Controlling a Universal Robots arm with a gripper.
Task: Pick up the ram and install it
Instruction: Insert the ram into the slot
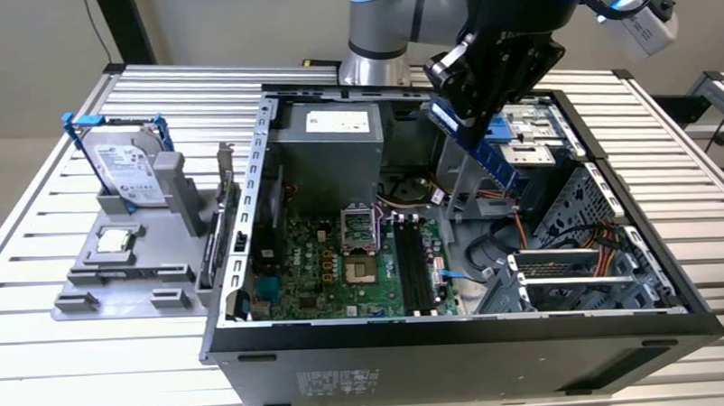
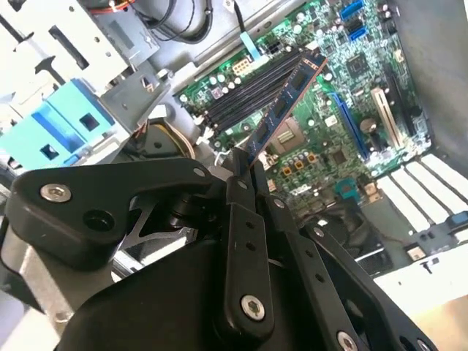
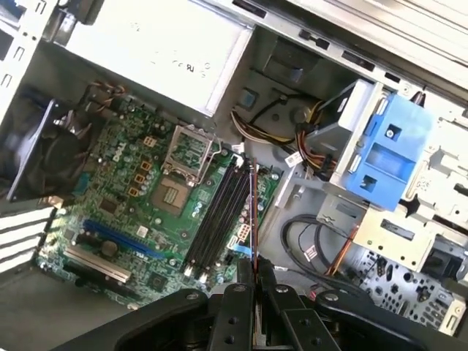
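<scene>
My gripper [image 1: 453, 112] is shut around the middle of the ram [image 1: 490, 155], a long thin stick with dark chips. The stick hangs slanted above the open computer case [image 1: 238, 261], over the drive bay side. In the second wrist view the ram [image 2: 287, 101] juts out from the fingertips [image 2: 239, 183] toward the black memory slots [image 2: 245, 93] on the green motherboard. The first wrist view has the ram [image 3: 253, 208] edge-on as a thin line over those slots [image 3: 218, 218], with the gripper [image 3: 254, 269] closed around it. The slots [image 1: 414, 264] lie well below the stick.
A grey holder [image 1: 124, 283] at the exterior view's left carries a silver hard drive [image 1: 130, 170] in a blue-edged frame and a small square chip [image 1: 117, 239]. Inside the case are a power supply [image 1: 324, 137], the processor socket [image 1: 359, 241], cables and a blue drive caddy [image 3: 387, 150].
</scene>
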